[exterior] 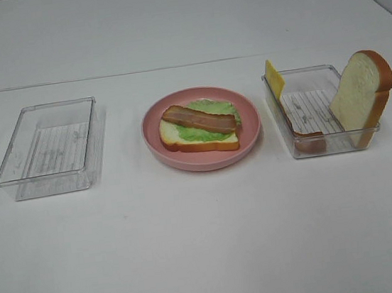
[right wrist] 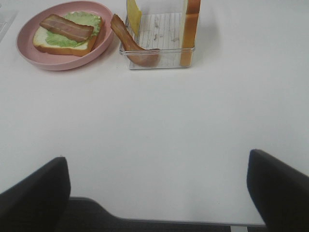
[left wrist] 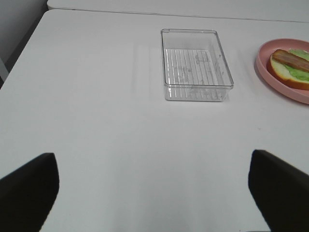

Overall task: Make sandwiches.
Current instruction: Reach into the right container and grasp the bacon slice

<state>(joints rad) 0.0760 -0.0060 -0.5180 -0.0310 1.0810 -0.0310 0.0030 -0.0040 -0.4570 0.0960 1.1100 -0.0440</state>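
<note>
Both claws, left claw (left wrist: 152,193) and right claw (right wrist: 157,193), gape wide and hold nothing over the table (left wrist: 96,121). Ahead, the sandwich (exterior: 199,128) lies part-built on the pink plate (exterior: 205,163); the tray (exterior: 332,144) at its 3 o'clock keeps cheese (exterior: 273,76) at the 11 o'clock corner, a spare bacon strip (exterior: 308,140) at 7, a bread slice (exterior: 361,94) leaning at 3. All look light and slightly soft, so I would pinch the cheese by its raised edge, or the slice across its flat faces.

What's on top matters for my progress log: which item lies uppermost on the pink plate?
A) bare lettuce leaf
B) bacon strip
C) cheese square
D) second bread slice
B: a bacon strip lies across the lettuce on the bread slice in the plate; the cheese and other bread slice stand in the clear tray.
</note>
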